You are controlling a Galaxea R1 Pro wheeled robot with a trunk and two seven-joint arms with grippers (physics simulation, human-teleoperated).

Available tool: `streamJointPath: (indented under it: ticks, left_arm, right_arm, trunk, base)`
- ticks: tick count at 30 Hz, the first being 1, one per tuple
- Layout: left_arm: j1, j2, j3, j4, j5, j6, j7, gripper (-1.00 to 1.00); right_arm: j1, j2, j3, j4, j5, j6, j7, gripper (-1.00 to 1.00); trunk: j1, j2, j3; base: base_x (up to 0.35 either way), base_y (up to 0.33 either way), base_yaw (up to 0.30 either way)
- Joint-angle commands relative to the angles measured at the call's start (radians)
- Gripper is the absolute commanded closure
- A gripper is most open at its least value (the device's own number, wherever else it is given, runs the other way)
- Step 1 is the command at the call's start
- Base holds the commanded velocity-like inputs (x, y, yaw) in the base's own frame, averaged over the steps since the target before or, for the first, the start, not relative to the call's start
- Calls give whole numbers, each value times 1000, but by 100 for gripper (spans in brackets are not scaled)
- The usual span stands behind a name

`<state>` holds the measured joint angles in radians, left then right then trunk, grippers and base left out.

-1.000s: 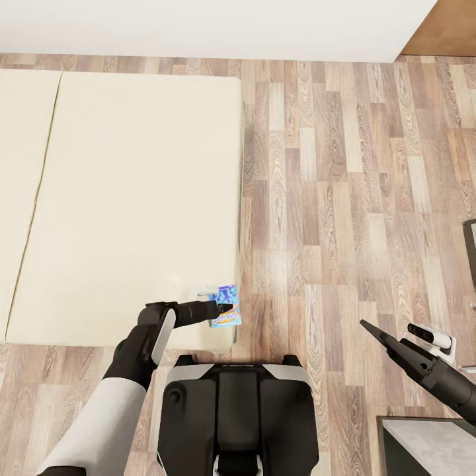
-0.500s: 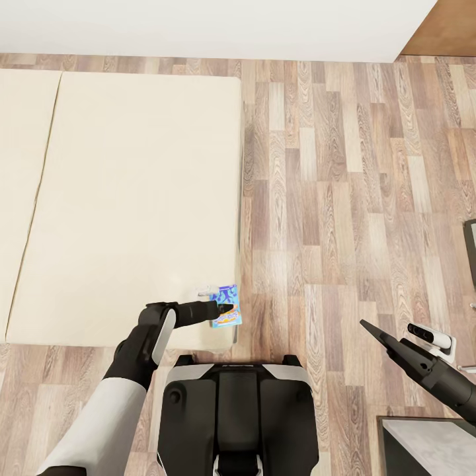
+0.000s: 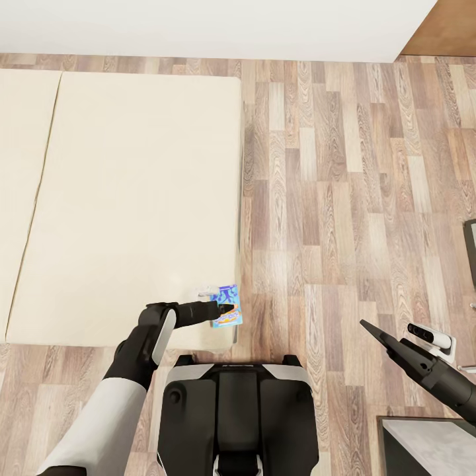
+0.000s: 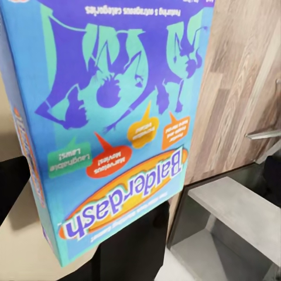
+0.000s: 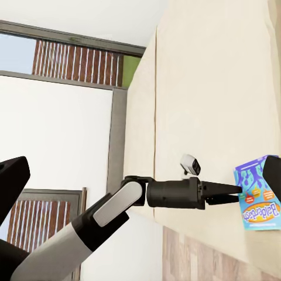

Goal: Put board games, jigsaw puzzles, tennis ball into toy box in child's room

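One board game (image 3: 228, 307), a small blue box printed "Balderdash", lies face up at the near right corner of the beige bed (image 3: 132, 198). My left gripper (image 3: 221, 309) is shut on it from the left. Up close, the box (image 4: 117, 105) is seen with dark fingers (image 4: 129, 246) beneath it. In the right wrist view the left gripper (image 5: 234, 196) pinches the same box (image 5: 256, 196) at the edge of the bed (image 5: 222, 88). My right gripper (image 3: 370, 328) hangs over the floor to the right, open and holding nothing. The table, toy box, puzzles and tennis ball are out of view.
Wood plank floor (image 3: 344, 198) stretches right of the bed up to a white wall (image 3: 198, 26). A dark-grey cabinet (image 3: 430, 446) sits at the lower right beside my base (image 3: 235, 410). Another dark object (image 3: 471, 251) pokes in at the right edge.
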<state>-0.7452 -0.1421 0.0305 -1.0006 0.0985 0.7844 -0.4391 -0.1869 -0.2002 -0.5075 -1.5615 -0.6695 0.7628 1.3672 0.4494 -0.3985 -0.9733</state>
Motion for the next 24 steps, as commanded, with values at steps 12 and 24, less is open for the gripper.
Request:
streamJointPath:
  ticks: [12,24]
  left_arm:
    - [-2,0,3,2,9,9,0,-100]
    - [-2,-2,3,2,9,9,0,-100]
  right_arm:
    - [0,0,0,0,-4,9,1,-100]
    - [0,-1,-1,0,-4,10,1,-100]
  trunk:
    - [1,-2,-1]
    - [1,-2,-1]
  base:
    - [0,0,0]
    - [0,0,0]
